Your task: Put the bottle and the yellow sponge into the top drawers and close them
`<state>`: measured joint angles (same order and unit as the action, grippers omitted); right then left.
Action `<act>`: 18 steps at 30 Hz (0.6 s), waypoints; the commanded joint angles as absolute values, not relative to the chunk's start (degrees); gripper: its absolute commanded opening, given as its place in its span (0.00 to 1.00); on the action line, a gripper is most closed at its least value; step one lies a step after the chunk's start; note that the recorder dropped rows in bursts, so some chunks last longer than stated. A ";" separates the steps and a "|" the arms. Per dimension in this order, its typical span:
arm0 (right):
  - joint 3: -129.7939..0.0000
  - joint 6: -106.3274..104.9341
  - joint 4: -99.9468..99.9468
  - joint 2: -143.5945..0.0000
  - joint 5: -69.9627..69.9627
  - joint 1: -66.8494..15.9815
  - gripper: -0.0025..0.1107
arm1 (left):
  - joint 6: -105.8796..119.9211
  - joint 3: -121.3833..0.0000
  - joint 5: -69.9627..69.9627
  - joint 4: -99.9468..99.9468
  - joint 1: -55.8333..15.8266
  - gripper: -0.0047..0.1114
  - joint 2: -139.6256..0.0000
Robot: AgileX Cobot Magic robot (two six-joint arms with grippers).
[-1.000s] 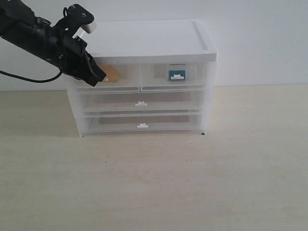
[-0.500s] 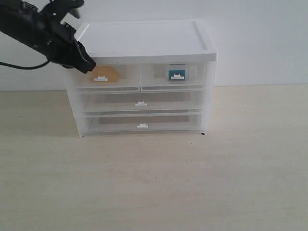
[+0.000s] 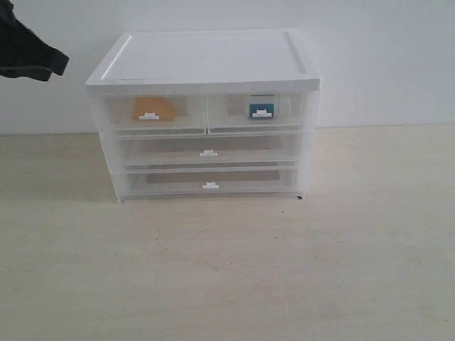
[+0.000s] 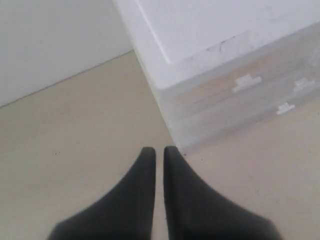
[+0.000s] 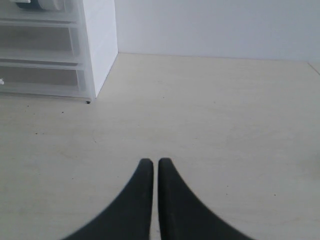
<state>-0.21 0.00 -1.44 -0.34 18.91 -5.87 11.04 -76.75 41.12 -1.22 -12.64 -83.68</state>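
Note:
The yellow sponge (image 3: 154, 108) lies inside the left top drawer (image 3: 186, 114), seen through its translucent front. The bottle (image 3: 261, 109), whitish with a teal label, lies inside the right top drawer (image 3: 290, 110). Both top drawers sit flush with the cabinet front. My left gripper (image 4: 159, 151) is shut and empty, held off to the left of the cabinet, above the table; only a dark part of that arm (image 3: 28, 53) shows at the exterior view's upper left edge. My right gripper (image 5: 152, 162) is shut and empty over bare table, to the right of the cabinet.
The white drawer cabinet (image 3: 213, 60) stands at the back of the beige table (image 3: 227, 270), against a white wall. Two full-width drawers (image 3: 207, 150) below are shut. The cabinet's lower corner (image 5: 97, 60) shows in the right wrist view.
My left arm has pulled up and to the left, away from the left top drawer's front, nearly out of the exterior view. The sponge now shows fully behind the drawer front.

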 commanded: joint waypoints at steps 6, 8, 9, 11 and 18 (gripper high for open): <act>0.00 0.00 -1.78 0.00 18.36 -5.79 0.03 | -3.49 -60.67 32.08 -8.53 -12.55 0.08 -68.83; 0.00 0.00 -1.78 0.00 18.36 -5.79 0.03 | -3.49 -57.97 31.23 -8.53 -12.55 0.08 -65.99; 0.00 0.00 -1.78 0.00 18.36 -5.79 0.03 | -3.63 -56.52 30.78 -8.53 -12.55 0.08 -64.65; 0.00 0.00 -1.78 0.00 18.36 -5.79 0.03 | -3.63 -54.29 30.66 -8.93 -12.55 0.08 -62.44; 0.00 0.00 -1.78 0.00 18.36 -5.79 0.03 | -8.26 -46.36 31.18 -14.58 -12.55 0.08 -53.70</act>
